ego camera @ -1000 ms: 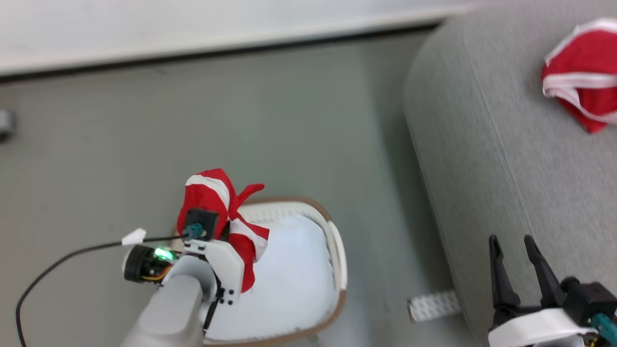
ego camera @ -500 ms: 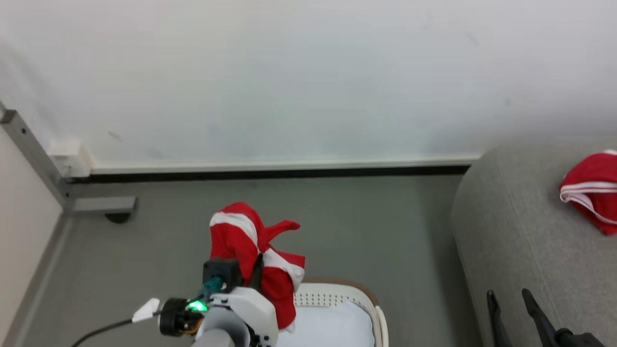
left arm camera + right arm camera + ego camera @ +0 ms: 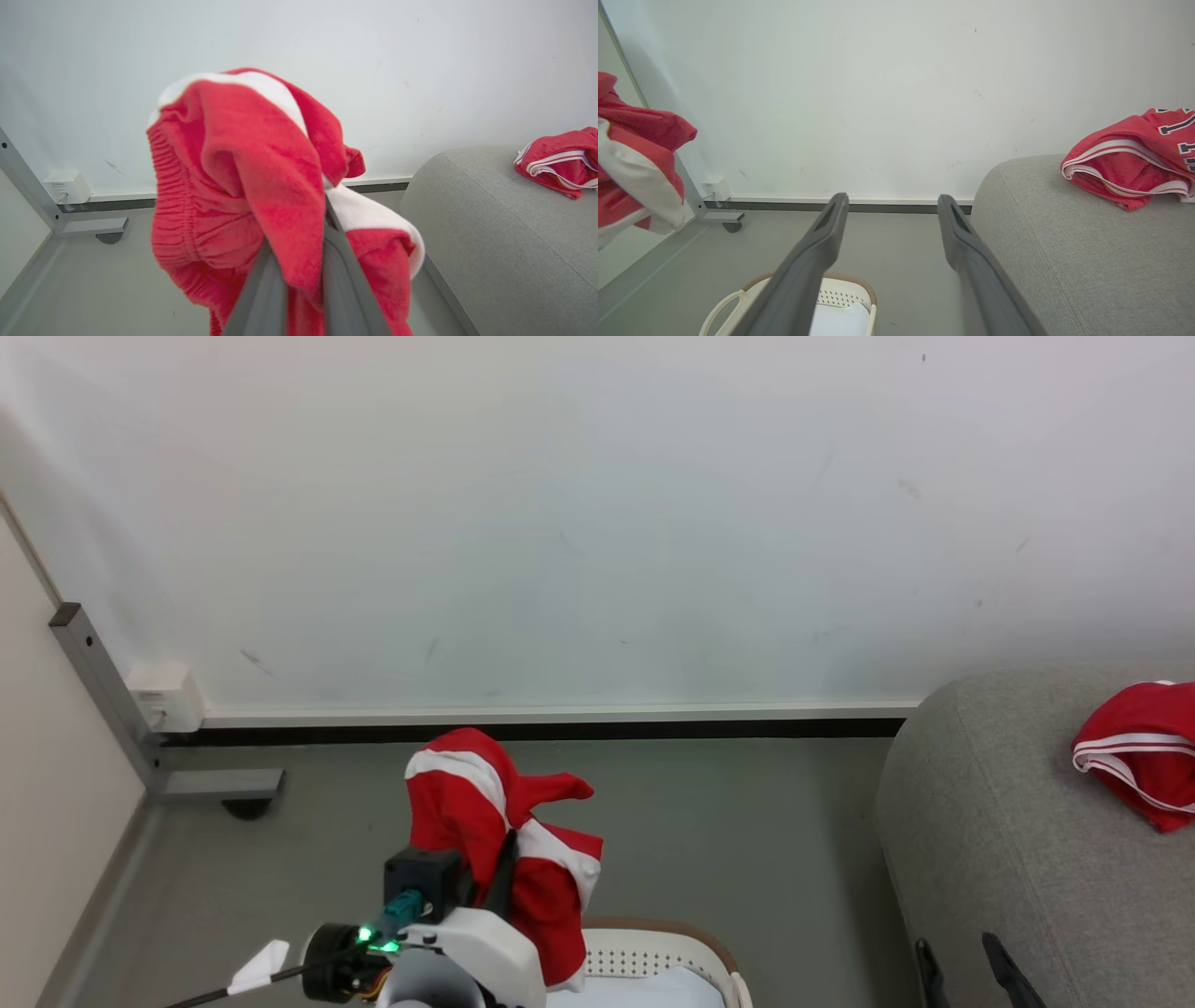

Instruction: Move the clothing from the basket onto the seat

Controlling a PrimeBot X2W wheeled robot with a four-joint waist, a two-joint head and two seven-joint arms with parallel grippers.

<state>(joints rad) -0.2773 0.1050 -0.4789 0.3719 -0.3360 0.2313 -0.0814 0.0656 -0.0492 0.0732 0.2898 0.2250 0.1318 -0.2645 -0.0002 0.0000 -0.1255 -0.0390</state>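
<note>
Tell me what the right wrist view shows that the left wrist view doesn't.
Right wrist view: the open right pincer, the basket with a white pad inside, and dark numerals on the jersey. Left wrist view: the left pincer shut on a red garment, its gathered waistband up close. Both: that garment, the sofa, the jersey lying on it, wall, grey floor.

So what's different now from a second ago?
Mostly the head camera tipped up, bringing the wall into view. The left pincer stays shut on the red garment above the basket. The right pincer stays open; the jersey still lies on the sofa.
</note>
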